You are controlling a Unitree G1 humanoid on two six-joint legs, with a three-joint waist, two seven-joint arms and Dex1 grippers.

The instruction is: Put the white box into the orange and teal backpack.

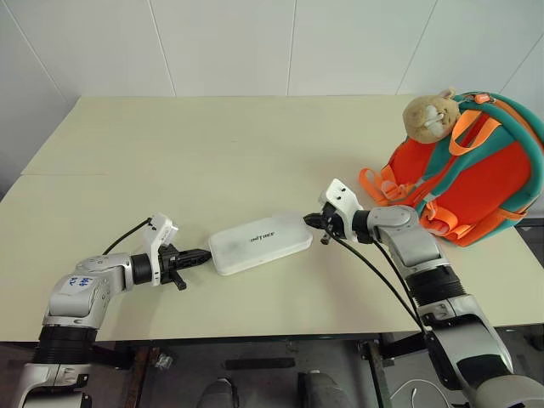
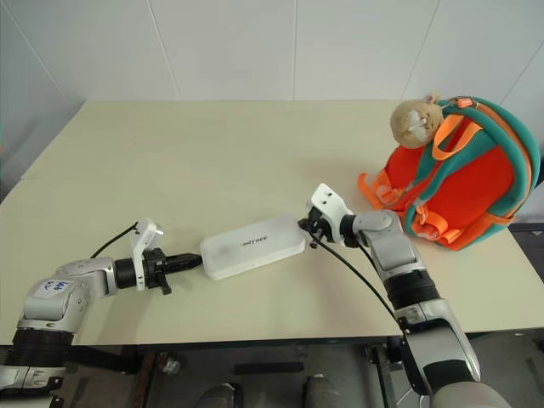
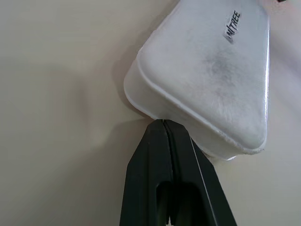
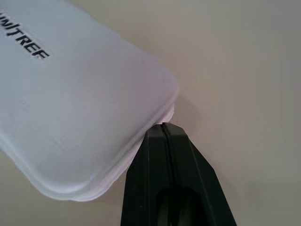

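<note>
A: Left eye view, item one: white box [image 1: 259,242] lay flat mid-counter [image 1: 212,153] toward the front edge, not yet packed.

B: Orange and teal backpack [image 1: 476,170] stood at the right edge. Left gripper [image 1: 197,255] and right gripper [image 1: 311,220], fingers together, pressed opposite box ends.

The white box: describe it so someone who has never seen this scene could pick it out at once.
On the pale table, look at the near middle, left of the orange and teal backpack standing at the right edge. There the white box lies flat, between the shut left gripper and the shut right gripper, one at each end. It is the one flat, elongated white thing, with rounded corners and dark lettering on top.
</note>
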